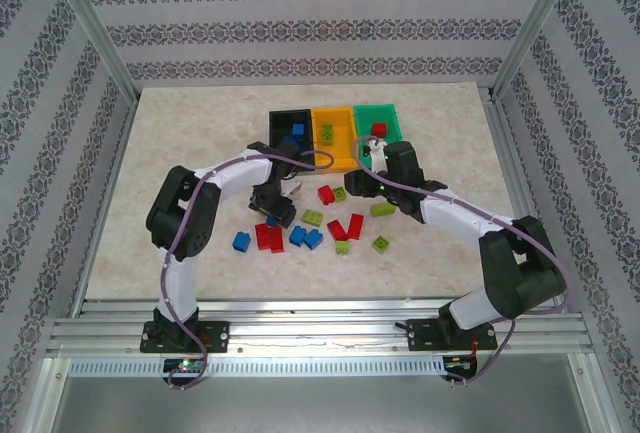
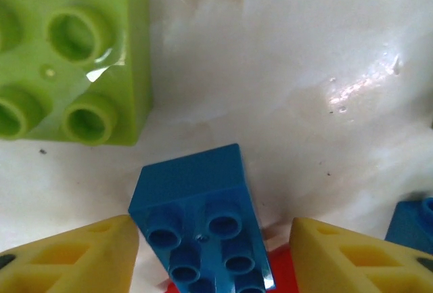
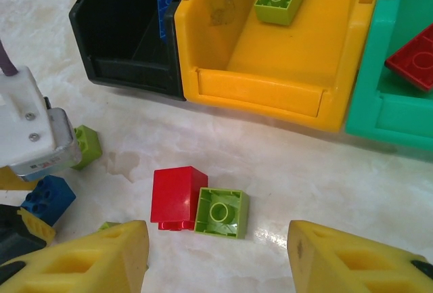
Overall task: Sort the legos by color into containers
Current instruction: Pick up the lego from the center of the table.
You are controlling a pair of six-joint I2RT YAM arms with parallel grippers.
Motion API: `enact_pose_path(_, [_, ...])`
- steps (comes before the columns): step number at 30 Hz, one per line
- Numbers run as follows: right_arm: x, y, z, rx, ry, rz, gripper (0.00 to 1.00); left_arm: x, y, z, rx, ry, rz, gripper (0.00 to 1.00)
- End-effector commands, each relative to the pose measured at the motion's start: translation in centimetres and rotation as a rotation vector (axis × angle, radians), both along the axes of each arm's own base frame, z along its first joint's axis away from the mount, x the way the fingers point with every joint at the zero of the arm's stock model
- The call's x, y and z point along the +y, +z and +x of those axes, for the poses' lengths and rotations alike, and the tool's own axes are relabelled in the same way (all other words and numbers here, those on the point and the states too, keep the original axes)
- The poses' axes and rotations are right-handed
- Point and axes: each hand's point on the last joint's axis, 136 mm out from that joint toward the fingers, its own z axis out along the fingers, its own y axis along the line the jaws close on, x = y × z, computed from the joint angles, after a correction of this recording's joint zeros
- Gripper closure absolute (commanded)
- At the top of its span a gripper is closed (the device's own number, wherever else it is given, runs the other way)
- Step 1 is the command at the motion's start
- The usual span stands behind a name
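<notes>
1. While the left gripper (image 2: 213, 229) straddles a blue brick (image 2: 196, 205) on the table (image 2: 304, 70), its jaws stand parted. The left pad sits at the brick's corner and a gap shows on the other side, so nothing is gripped
2. The brick looks light, rigid and glossy, so it is likely to slip or twist. It lies skewed to the jaws, and the flat side walls seem the better hold, not the corners or studs
3. The right gripper (image 3: 218, 232) hovers wide and empty over a red brick (image 3: 176, 195) touching a lime brick (image 3: 222, 212), near the orange-yellow bin (image 3: 257, 93)
4. The black bin (image 3: 128, 70) holds blue pieces, so it is the probable home for this one
</notes>
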Motion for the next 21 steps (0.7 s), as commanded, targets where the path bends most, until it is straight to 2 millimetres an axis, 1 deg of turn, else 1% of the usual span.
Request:
enact_pose_path(1, [0.2,0.0,0.2,-0.006,0.003,0.02,0.43,0.0,0.0,-0.5,0.033,0.011,0.0,0.47])
enact_pose_path(4, [0.2,-0.1,0.2,-0.004,0.003,0.018,0.43,0.2,0.2,-0.2,0.014,0.024,-0.005,0.59])
enact_pose_path(5, [0.2,-0.1,0.2,-0.006,0.004,0.019,0.43,0.2,0.3,-0.1,0.006,0.025,-0.007,0.73])
enact_pose_path(6, [0.2,-0.1,0.2,-0.007,0.005,0.017,0.43,0.2,0.4,0.0,0.002,0.025,-0.006,0.83])
enact_pose_path(7, [0.2,-0.2,0.2,-0.005,0.005,0.017,0.43,0.3,0.5,0.1,-0.002,0.027,-0.001,0.88])
enact_pose_path(11, [0.3,-0.1,0.2,-0.009,0.007,0.017,0.43,0.5,1.0,0.6,-0.036,0.029,0.004,1.0])
enact_pose_path(16, [0.3,0.0,0.1,-0.014,0.009,0.014,0.43,0.1,3.2,1.5,-0.135,0.034,-0.043,1.0])
enact_pose_path(19, [0.4,0.2,0.1,-0.019,0.01,0.014,0.43,0.2,5.2,2.3,-0.223,0.057,-0.076,1.0])
enact_pose_path(21, [0.4,0.2,0.1,-0.019,0.013,0.014,0.43,-0.2,6.2,2.7,-0.258,0.082,-0.127,1.0])
